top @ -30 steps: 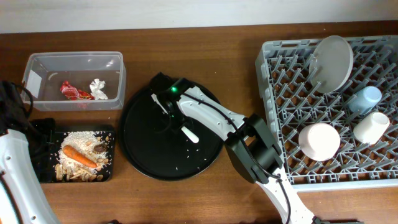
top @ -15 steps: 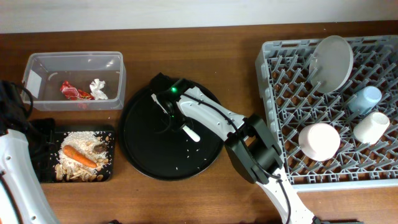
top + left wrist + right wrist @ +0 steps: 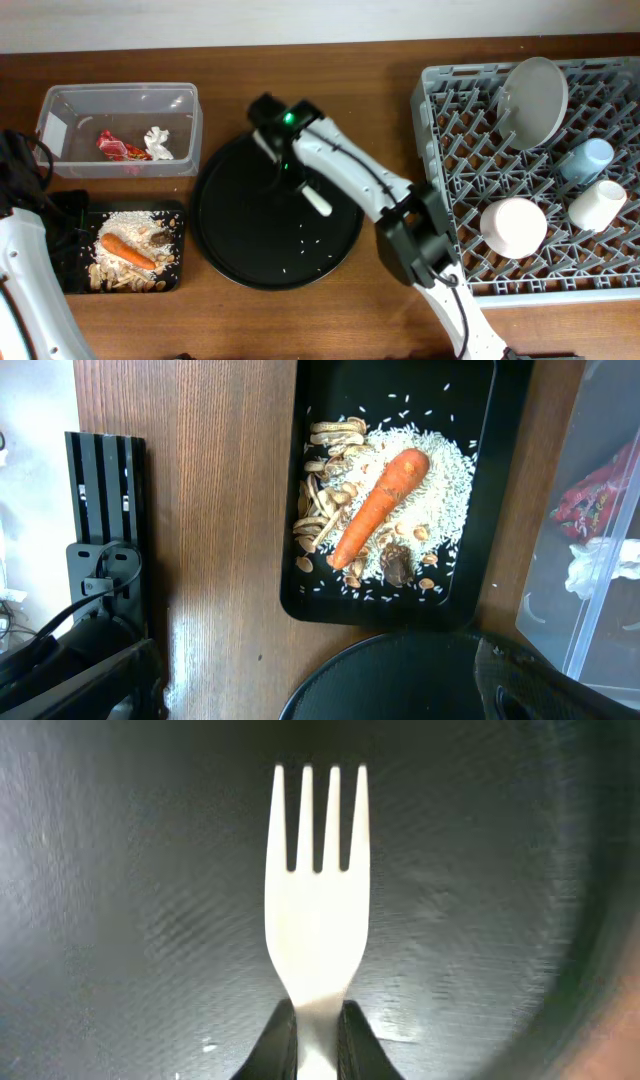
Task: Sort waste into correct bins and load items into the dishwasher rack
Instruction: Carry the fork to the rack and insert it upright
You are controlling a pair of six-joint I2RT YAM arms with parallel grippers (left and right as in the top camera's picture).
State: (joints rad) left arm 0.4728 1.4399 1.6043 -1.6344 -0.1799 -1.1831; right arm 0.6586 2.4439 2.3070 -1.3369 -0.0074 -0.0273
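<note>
The right tool (image 3: 318,1038) pinches the white fork (image 3: 317,910) by its handle, over the upper part of the round tray (image 3: 240,250) at mid-frame in the overhead view. The left tool (image 3: 320,685) is spread wide near the shallow tray (image 3: 310,460), which holds rice (image 3: 445,470) and a carrot (image 3: 380,505).

The brown wooden bench (image 3: 380,90) carries four things directly on its surface; at the far left stands the clear tub (image 3: 196,130), and just in front of it, nearer the robot, lies the shallow black tray (image 3: 125,290). Just beside both, toward the middle, sits the round black tray (image 3: 250,240); the dishwasher rack (image 3: 422,130) fills the right side, a strip of bare wood between them.
</note>
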